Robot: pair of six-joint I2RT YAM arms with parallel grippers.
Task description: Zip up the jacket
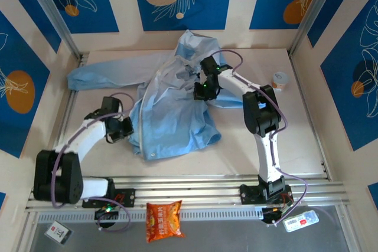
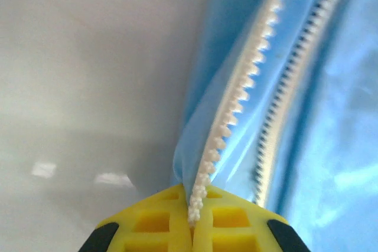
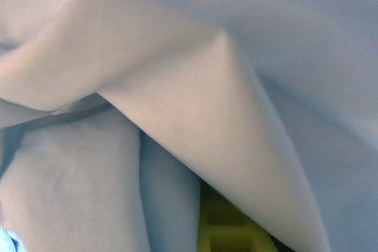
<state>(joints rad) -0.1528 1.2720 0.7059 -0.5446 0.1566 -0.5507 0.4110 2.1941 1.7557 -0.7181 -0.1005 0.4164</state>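
Note:
The light-blue jacket point(image 1: 174, 107) lies crumpled in the middle of the table, one sleeve point(image 1: 94, 75) stretched out to the left. My left gripper point(image 1: 125, 128) is at the jacket's left edge. In the left wrist view it point(image 2: 194, 228) is shut on the end of the whitish zipper strip point(image 2: 239, 95) and its blue hem. A second toothed strip point(image 2: 289, 87) runs beside it. My right gripper point(image 1: 204, 90) sits on the jacket's upper right part. Taut folds of jacket fabric point(image 3: 195, 104) run into it and cover all but a patch of one yellow finger point(image 3: 230, 231).
A tape roll point(image 1: 279, 81) stands at the table's right side. An orange snack bag point(image 1: 163, 219), a white packet point(image 1: 301, 221) and a small card point(image 1: 58, 231) lie in front of the aluminium rails point(image 1: 195, 187). Bare table point(image 2: 88, 87) lies left of the zipper.

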